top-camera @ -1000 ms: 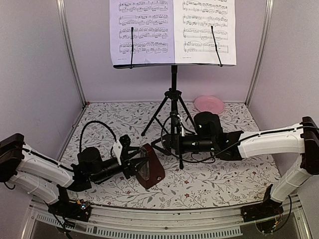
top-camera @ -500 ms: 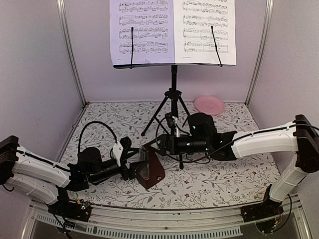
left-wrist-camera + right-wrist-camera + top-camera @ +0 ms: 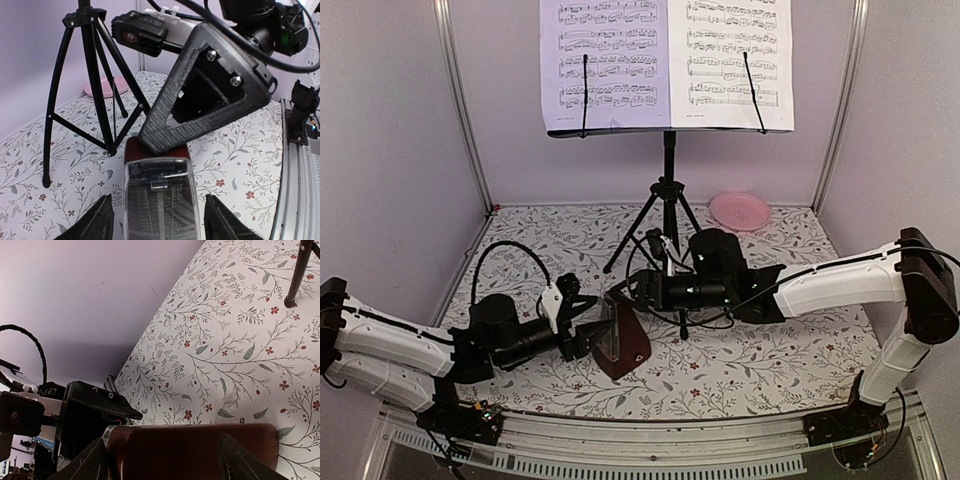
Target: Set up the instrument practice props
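The black music stand (image 3: 669, 170) stands at the back on tripod legs (image 3: 95, 75), with two white sheet-music pages (image 3: 605, 65) (image 3: 730, 62) on its desk. The dark red-brown metronome (image 3: 625, 350) stands upright on the floral table in front of it. My left gripper (image 3: 585, 325) is open, and its fingers flank the metronome's clear front (image 3: 159, 220) with a gap on each side. My right gripper (image 3: 618, 292) reaches in from the right. Its open jaws straddle the metronome's upper body (image 3: 190, 450), and one of its fingers (image 3: 205, 90) lies over the top.
A pink round plate (image 3: 740, 209) lies at the back right by the wall. One tripod foot (image 3: 290, 302) rests on the floral cloth just beyond the metronome. Pale walls close off the back and both sides.
My right arm has slid left onto the metronome's top and its jaws have narrowed. My left gripper's jaws have widened off the metronome's sides, and that arm has drawn back slightly.
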